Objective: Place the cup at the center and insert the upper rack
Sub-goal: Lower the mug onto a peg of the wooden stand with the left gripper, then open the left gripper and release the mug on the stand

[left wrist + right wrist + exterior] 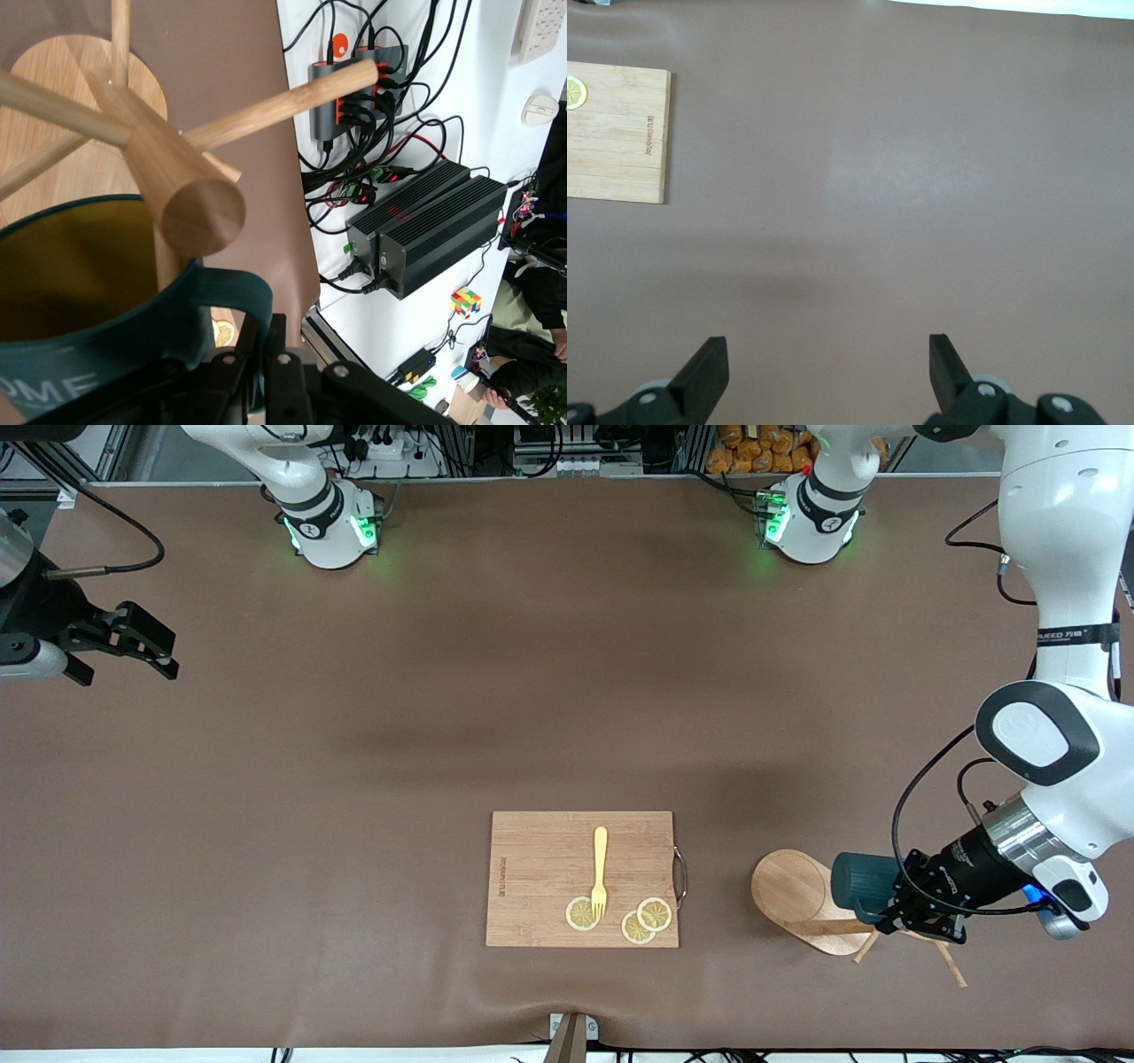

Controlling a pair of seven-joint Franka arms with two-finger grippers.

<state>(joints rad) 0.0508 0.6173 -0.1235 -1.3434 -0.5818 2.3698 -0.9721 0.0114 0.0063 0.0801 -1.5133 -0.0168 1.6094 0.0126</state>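
Note:
The teal cup (864,881) hangs on its side over the wooden rack's oval base (793,896), near the left arm's end of the table. My left gripper (897,905) is shut on the cup's loop handle (237,288). In the left wrist view the cup's yellowish inside (75,274) sits right against the rack's pole top (202,217), with a high peg (283,102) slanting past just above it. Lower pegs (952,959) poke out under the gripper. My right gripper (146,646) waits open and holding nothing over bare table at the right arm's end (828,363).
A rectangular cutting board (532,877) lies near the front camera's edge, mid-table, with a yellow fork (600,868) and three lemon slices (645,921) on it. The brown mat (443,735) covers the table. Cables and power boxes (425,230) sit off the table's edge.

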